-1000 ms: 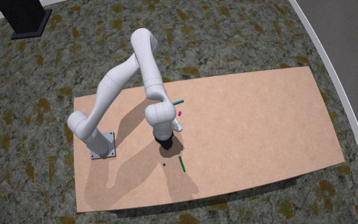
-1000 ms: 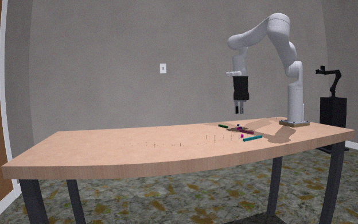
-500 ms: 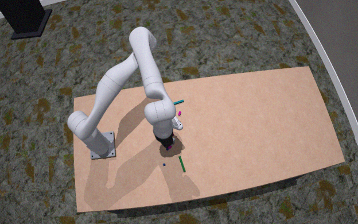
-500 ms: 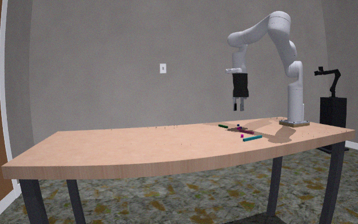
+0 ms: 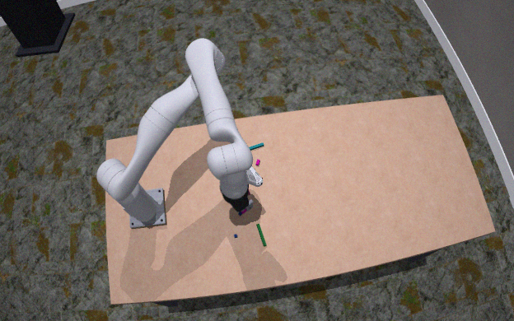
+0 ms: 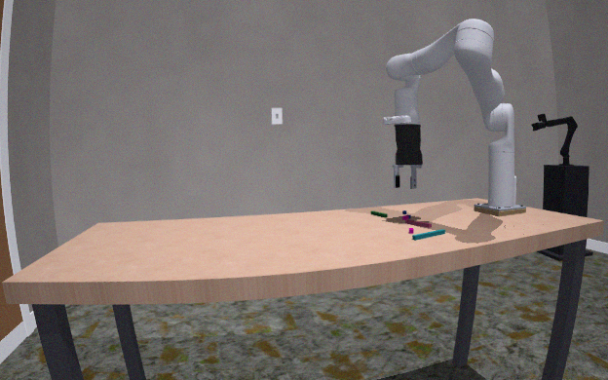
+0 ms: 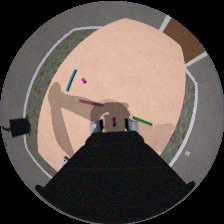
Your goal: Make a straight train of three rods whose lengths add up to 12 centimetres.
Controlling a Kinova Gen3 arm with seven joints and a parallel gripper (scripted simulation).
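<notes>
- Two-finger black gripper (image 6: pixel 405 182) spread wide, grasping nothing, pointing straight down, hanging well above the light wooden table top (image 6: pixel 244 248).
- Directly beneath, in the arm's shadow: a short magenta rod (image 7: pixel 114 120) lying flat, seen between the fingers in the wrist view; in the top view only its tip (image 5: pixel 244 211) peeks out from under the wrist.
- Just beside it, a long dark pinkish-purple rod (image 6: pixel 420 224), lying flat in the shadow; exact colour hard to tell; whether its end touches the short magenta rod, cannot tell.
- Long green rod (image 5: pixel 261 234) flat on the table, near the shadow patch, apart from the pieces under the gripper.
- Tiny blue rod (image 5: pixel 235 235) beside the green one, apart from it.
- Long turquoise rod (image 5: pixel 256 146) on the other side of the wrist, partly hidden by the white arm (image 5: pixel 214 103) in the top view.
- Second small magenta rod (image 5: pixel 258 162) between the turquoise rod and the gripper, touching neither.
- Square grey base plate (image 5: pixel 161 193) bolted near the table's edge.
</notes>
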